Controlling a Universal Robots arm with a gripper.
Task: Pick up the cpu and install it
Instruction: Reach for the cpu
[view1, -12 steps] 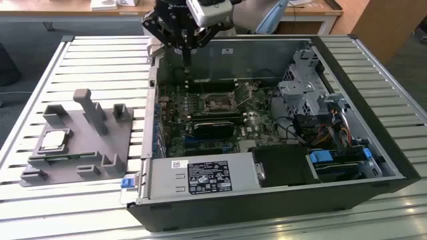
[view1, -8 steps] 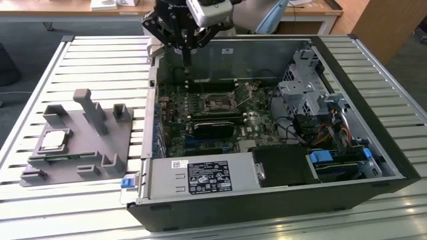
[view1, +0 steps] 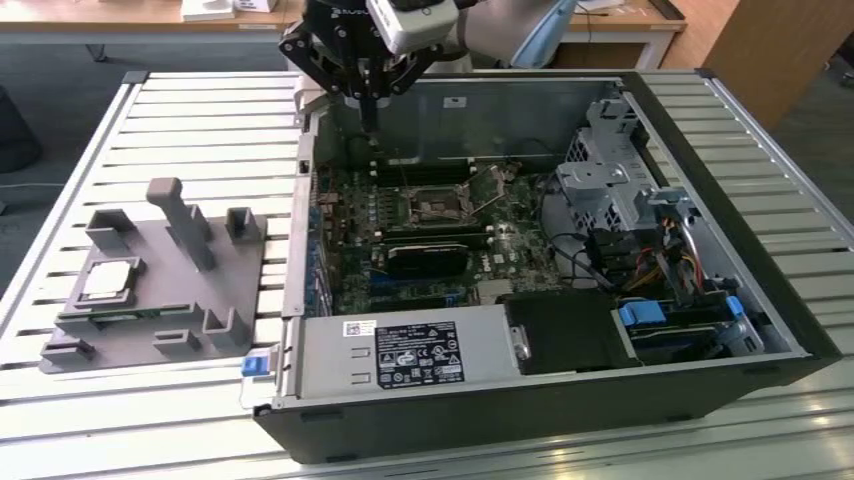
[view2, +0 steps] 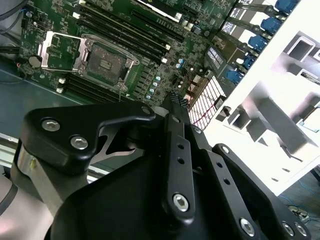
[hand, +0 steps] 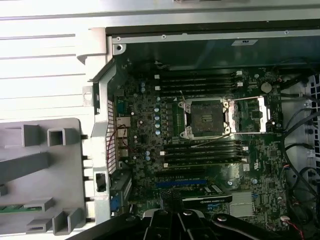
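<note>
Exterior view – end effector: The black end effector (view1: 370, 105) hangs over the far edge of the open computer case (view1: 787, 300), toward the exterior view's left. Its fingers are clenched together to a point and carry nothing.
Exterior view – cpu: The cpu (view1: 107, 281) lies flat in a recess of the grey fixture (view1: 134, 345). The fixture sits on the slatted bench (view1: 200, 110), beside the case on the exterior view's left. The cpu is a small square with a silvery-grey metal top and a thin tan rim. It lies well apart from the end effector.
Exterior view – memory stick: A long green memory stick (view1: 127, 318) lies in the same fixture, just beside the cpu.
Exterior view – socket: The black socket (view1: 434, 207) sits mid-motherboard and holds no chip.
Second wrist view – end effector: The end effector (view2: 174, 100) shows its linkages up close, the fingers pressed together above the motherboard edge.
Second wrist view – socket: The socket (view2: 105, 62) stands open, its metal load plate (view2: 60, 50) flipped to one side.
First wrist view – socket: The socket (hand: 206, 117) sits between rows of memory slots, with its load plate (hand: 252, 115) folded open beside it.
First wrist view – fixture: The grey fixture (hand: 40, 165) lies outside the case wall, with the green memory stick (hand: 10, 208) in it.
First wrist view – end effector: The end effector (hand: 175, 216) is a dark shape over the board.
</note>
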